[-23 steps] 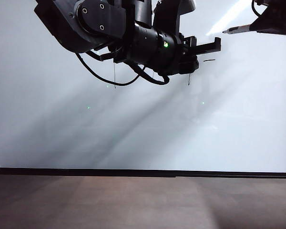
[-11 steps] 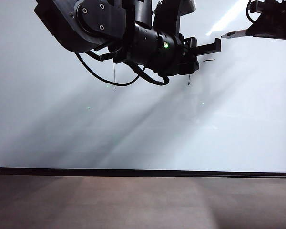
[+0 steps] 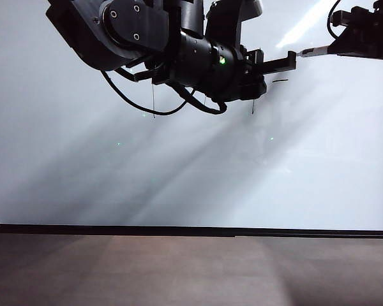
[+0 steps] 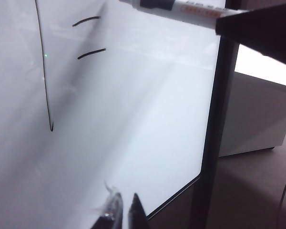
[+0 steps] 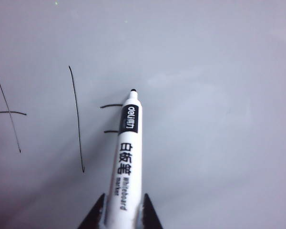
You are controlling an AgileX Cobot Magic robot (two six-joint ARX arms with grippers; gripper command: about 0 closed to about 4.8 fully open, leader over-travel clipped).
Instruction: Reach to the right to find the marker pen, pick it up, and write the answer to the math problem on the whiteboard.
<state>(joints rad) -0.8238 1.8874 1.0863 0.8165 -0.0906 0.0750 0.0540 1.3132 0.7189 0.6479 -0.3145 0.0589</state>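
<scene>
Since a second ago the right gripper (image 3: 335, 48) has carried the marker pen (image 3: 314, 51) slightly down the exterior view toward six o'clock, so that the pen's tip now reaches the end of the left arm's black fingers (image 3: 282, 62); before, a clear gap lay between them. The left arm has kept its place at twelve o'clock over the whiteboard (image 3: 191, 172).

In the right wrist view, the right gripper (image 5: 119, 212) has its fingers closed on the marker pen (image 5: 126, 157), whose dark tip sits just beside the upper equals stroke of the math problem (image 5: 76, 119); whether the tip touches the board cannot be told. The left gripper (image 4: 119, 212) shows only two fingertips standing close together with nothing between them.

In the exterior view the left arm hides most of the writing; only stroke ends and one equals bar show. The right arm is cut off at the two o'clock edge. No answer is visible.
</scene>
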